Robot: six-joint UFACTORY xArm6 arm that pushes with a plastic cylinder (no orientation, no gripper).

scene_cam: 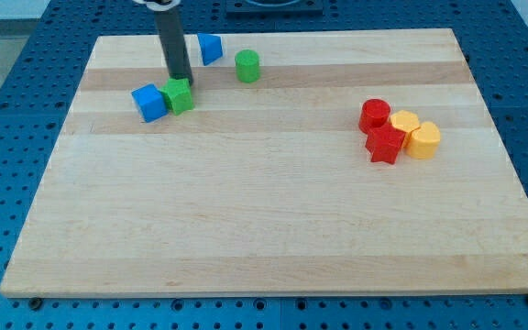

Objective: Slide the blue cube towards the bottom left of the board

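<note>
Blue cube sits near the board's upper left, well up from the bottom-left corner it is meant for, and it touches a green star-shaped block on the side toward the view's right. My tip stands just behind that green block, at its top edge as seen here, and just to the upper right of the cube; whether it touches the green block I cannot tell. There are no jaws on this rig to speak of, only the straight rod, so nothing is held or released. I judge the task to be at its approach stage: the cube has most of its travel left, and the tip is not yet squarely behind it. A push from here would drive the green block first, and might shove the cube along with it or skew it off line. The next move calls for bringing the tip round to the cube's upper-right face, clear of the green block, then pushing down and toward the view's left across the wooden board. Another blue block and a green cylinder lie near the top edge, apart from the cube. Two red blocks and two yellow blocks cluster at the view's right, well away. No containers show anywhere on the board.
</note>
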